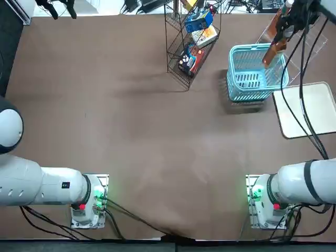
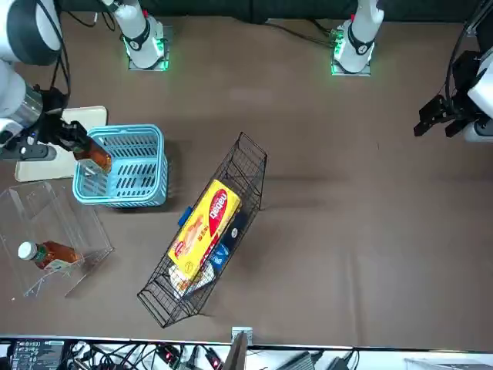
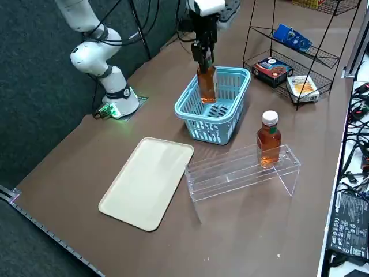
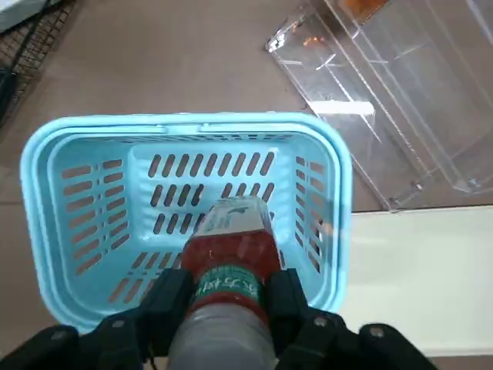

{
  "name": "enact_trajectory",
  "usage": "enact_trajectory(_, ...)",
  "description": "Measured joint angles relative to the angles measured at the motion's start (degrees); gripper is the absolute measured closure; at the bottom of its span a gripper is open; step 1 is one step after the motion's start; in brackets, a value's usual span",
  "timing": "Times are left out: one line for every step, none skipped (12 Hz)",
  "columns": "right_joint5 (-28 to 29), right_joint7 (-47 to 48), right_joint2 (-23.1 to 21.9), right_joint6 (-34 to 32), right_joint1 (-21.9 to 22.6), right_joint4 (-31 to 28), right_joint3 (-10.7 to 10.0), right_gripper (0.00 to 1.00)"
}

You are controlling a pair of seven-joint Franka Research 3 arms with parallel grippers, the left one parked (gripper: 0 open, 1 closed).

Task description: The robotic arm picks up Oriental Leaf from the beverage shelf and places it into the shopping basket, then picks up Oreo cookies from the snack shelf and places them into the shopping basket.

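Light blue plastic marks your landmark, the shopping basket (image 1: 249, 95); work across from its left as the overhead camera sees it. Well to the left of the basket stands the snack shelf (image 1: 168, 48), with the Oreo cookies (image 1: 198, 21) on its upper part, untouched; they look like your second job. Over the basket's right half hangs the Oriental Leaf (image 3: 207, 85), cap end up, with the tool (image 4: 229, 290) clamped on it near the neck. So the bottle lies directly below the tool, its long axis running down from it with some lean, base toward the basket's slotted floor. You can't tell whether the base touches anything. The coming move looks like a short lowering inside the rim, then release; let go high and it could topple against the wall. The robotic arm (image 3: 95, 57) loops round the basket's right, wrist above, tool down. Beyond the basket's right side sits the beverage shelf (image 3: 236, 173), bearing another bottle (image 3: 269, 138).
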Motion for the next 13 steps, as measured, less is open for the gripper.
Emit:
enact_trajectory(0.00,0.13,-0.21,2.13,0.09,-1.96,0.00,0.44)
enact_trajectory(0.00,0.17,-0.26,4.42,0.11,-3.86,-0.01,0.44)
enact_trajectory(0.00,0.17,-0.25,7.00,0.16,-5.94,-0.01,0.44)
enact_trajectory(0.00,0.17,-0.23,9.60,0.28,-8.05,-0.01,0.44)
enact_trajectory(0.00,0.17,-0.19,12.05,0.43,-10.14,0.00,0.44)
enact_trajectory(0.00,0.19,-0.10,14.18,0.56,-12.06,0.00,0.44)
enact_trajectory(0.00,0.19,0.07,16.09,0.65,-13.79,0.00,0.44)
enact_trajectory(0.00,0.19,0.42,17.90,0.67,-15.33,0.00,0.44)
enact_trajectory(0.00,0.21,1.45,21.03,0.68,-17.48,-0.02,0.44)
enact_trajectory(0.00,0.21,2.15,22.30,0.67,-18.10,-0.04,0.44)
enact_trajectory(0.00,0.22,2.91,23.17,0.68,-18.37,-0.06,0.44)
enact_trajectory(0.00,0.24,3.70,23.86,0.67,-18.50,-0.08,0.44)
enact_trajectory(0.00,0.24,4.47,24.50,0.67,-18.54,-0.09,0.44)
